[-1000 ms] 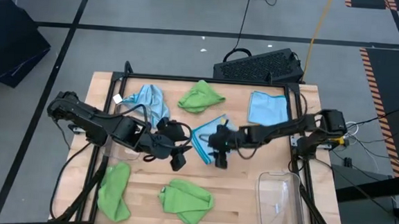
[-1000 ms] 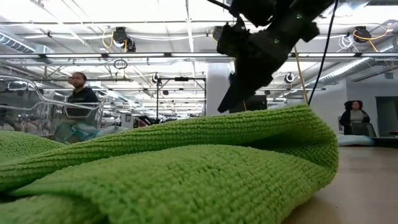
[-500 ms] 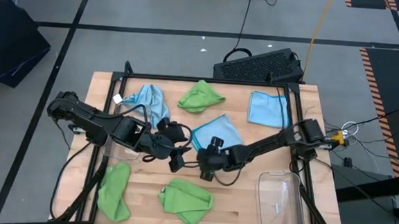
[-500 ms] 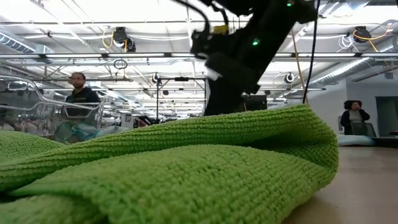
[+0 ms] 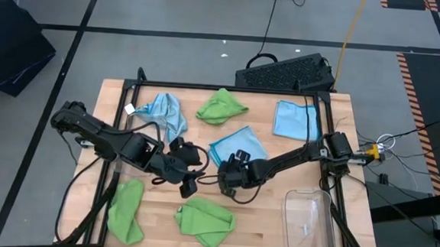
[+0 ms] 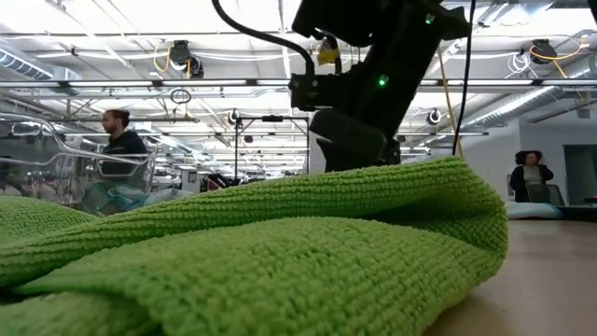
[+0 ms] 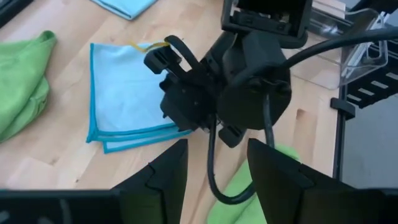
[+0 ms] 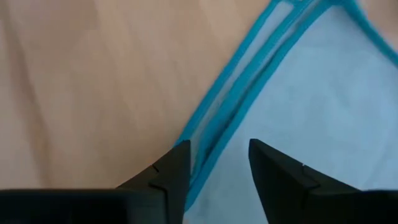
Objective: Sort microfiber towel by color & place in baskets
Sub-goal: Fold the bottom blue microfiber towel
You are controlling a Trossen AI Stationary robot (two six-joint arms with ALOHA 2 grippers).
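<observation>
Right gripper [image 8: 213, 163] fingers apart over folded blue towel's [image 5: 238, 144] edge, left gripper [image 7: 213, 165] apart, empty, facing it

Both arms are stretched in toward the middle of the bench, meeting almost nose to nose. The left claw [image 5: 188, 187] reaches in from the left side, wrist bent down, fingers [image 7: 168, 174] apart with nothing between them. The right claw [image 5: 224, 187] comes in low from the right, elbow back near the edge, fingers [image 8: 171, 171] parted too, hovering just off the surface.
</observation>
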